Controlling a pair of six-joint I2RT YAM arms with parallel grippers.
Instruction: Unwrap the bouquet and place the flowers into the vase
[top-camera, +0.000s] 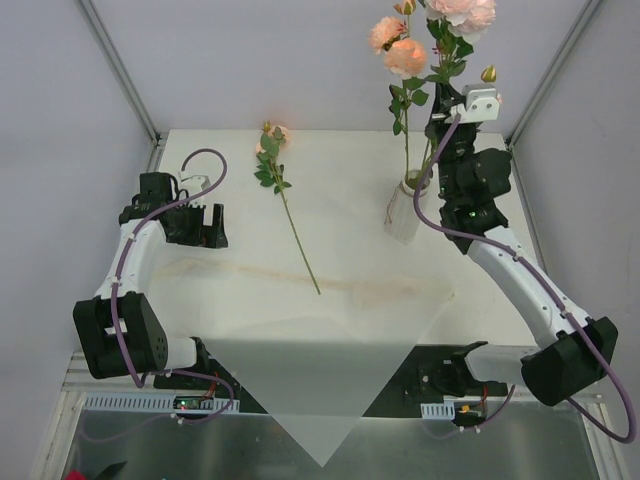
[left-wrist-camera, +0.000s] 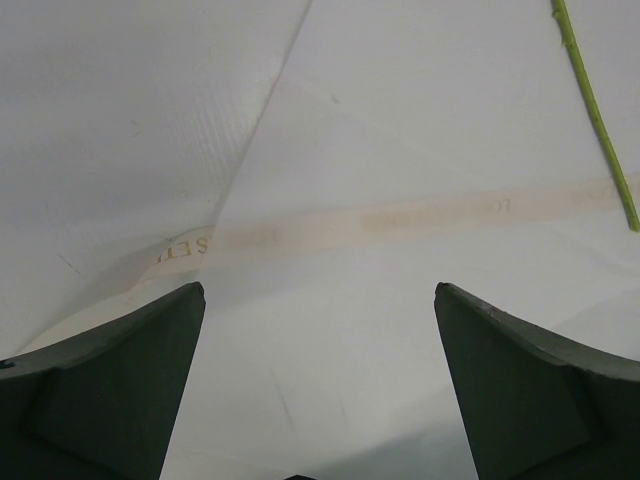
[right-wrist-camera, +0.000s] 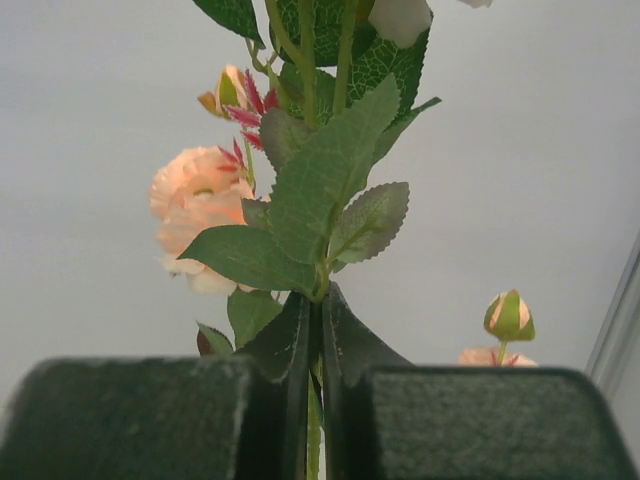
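Your right gripper (right-wrist-camera: 320, 335) is clamped shut on a thin green flower stem (right-wrist-camera: 312, 425) above the off-white ribbed ceramic vase (top-camera: 403, 215), which holds the peach-pink blooms (top-camera: 405, 55). Left gripper (left-wrist-camera: 320, 300) is spread wide, empty, over the white wrapping paper (left-wrist-camera: 120, 120). A single leafy flower (top-camera: 293, 225) lies flat on the table (top-camera: 350, 170). The cream band (left-wrist-camera: 420, 212) has faint print; only "SET" is legible.

Above the dark grey-green right gripper (right-wrist-camera: 320, 325), the flowers (right-wrist-camera: 320, 170) show peach-pink blooms, serrated green leaves and 2 green-and-pink buds (right-wrist-camera: 508, 315). The vase (top-camera: 402, 215) is off-white and ribbed. Ahead of the dark left gripper (left-wrist-camera: 318, 300) runs a pale tan lettered band (left-wrist-camera: 400, 215). The paper (top-camera: 320, 400) is white.
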